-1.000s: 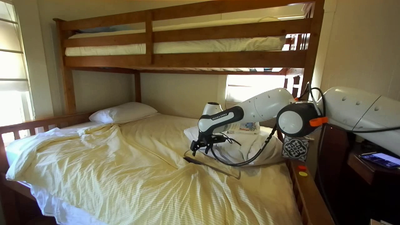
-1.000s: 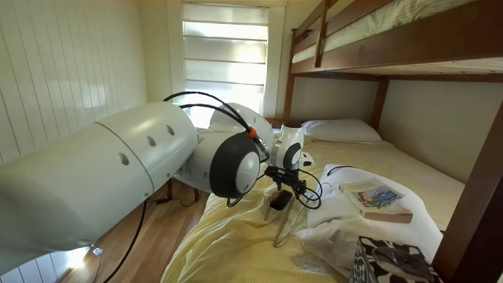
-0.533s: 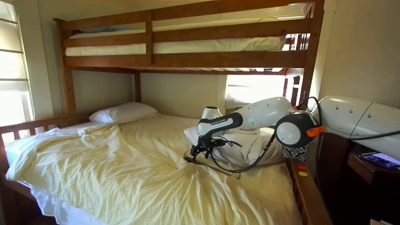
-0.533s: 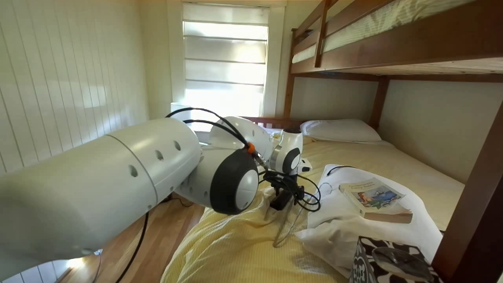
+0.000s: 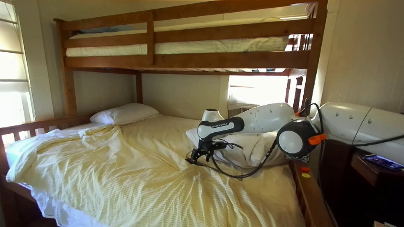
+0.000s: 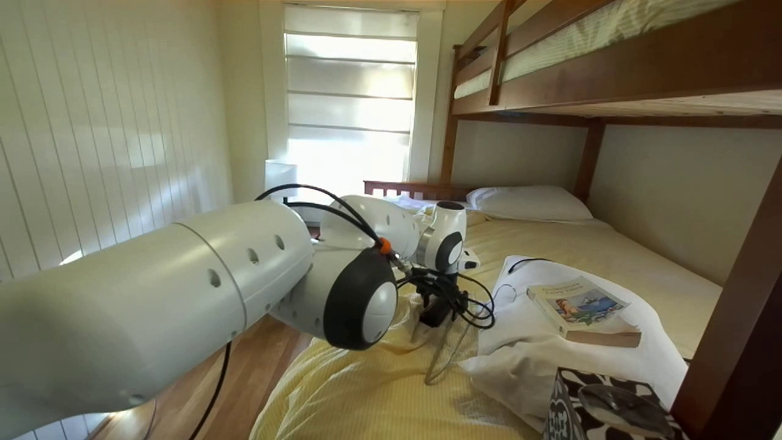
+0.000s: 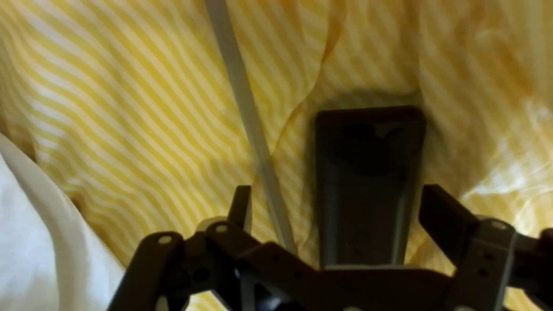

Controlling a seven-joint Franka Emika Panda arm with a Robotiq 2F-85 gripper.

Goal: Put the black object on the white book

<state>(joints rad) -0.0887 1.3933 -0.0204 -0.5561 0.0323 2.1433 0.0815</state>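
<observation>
White arm (image 6: 153, 311) — black cables (image 6: 366, 227)

Black object (image 7: 369, 190), yellow-and-white striped sheet (image 7: 142, 129), white pillow (image 6: 530, 351), black pincer (image 7: 339, 205)

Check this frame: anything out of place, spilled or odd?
A gray strip looks in the way: in the wrist view it runs through the gap of the open hand beside the black object, so it might get pinched. Nothing looks spilled.

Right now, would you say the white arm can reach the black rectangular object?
Probably yes: the wrist view shows open jaws flanking the black object, though a grey strip lies between them.
</observation>
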